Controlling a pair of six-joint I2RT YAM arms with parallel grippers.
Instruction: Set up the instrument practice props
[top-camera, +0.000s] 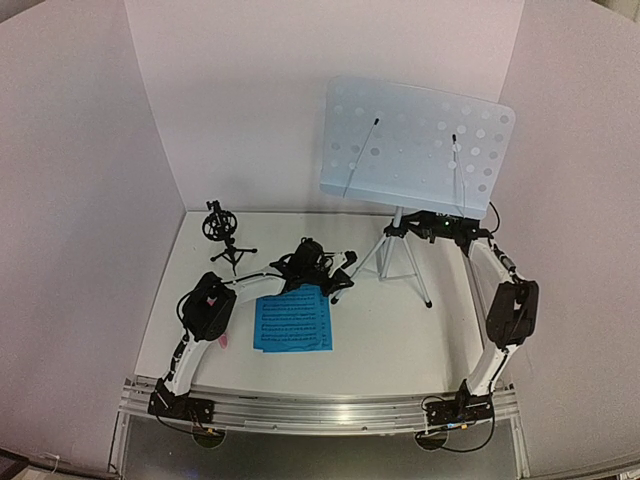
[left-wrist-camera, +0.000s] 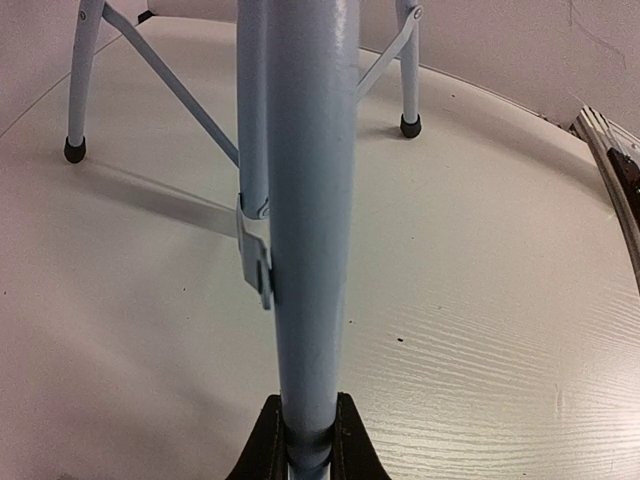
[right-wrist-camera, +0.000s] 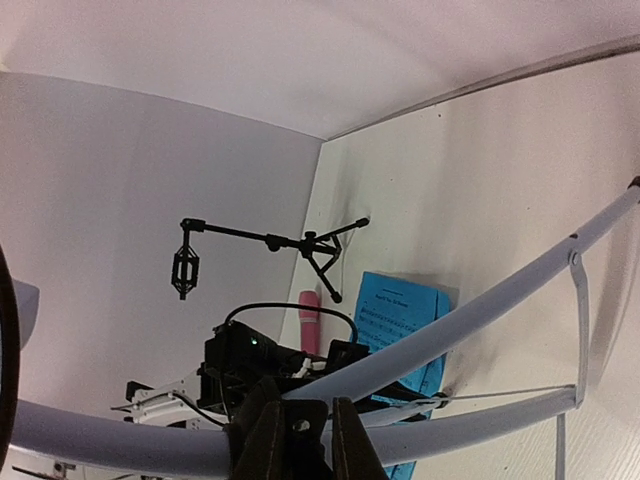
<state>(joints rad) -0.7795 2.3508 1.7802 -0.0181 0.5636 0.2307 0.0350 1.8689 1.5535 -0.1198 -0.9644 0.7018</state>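
One music stand (top-camera: 415, 140), one black mic holder (top-camera: 222, 232), one pink microphone (right-wrist-camera: 310, 318) and one patch of blue sheet music (top-camera: 293, 320) are on the bench (top-camera: 400, 340); how many pages it holds I cannot tell. The stand is upright at the back right. The left gripper (left-wrist-camera: 308, 445) is clamped narrow on one tripod leg (left-wrist-camera: 305, 250), its arm stretched low across the sheet music. The right gripper (right-wrist-camera: 300, 435) is closed narrow on the stand's tubing near the hub, with that arm's elbow raised.
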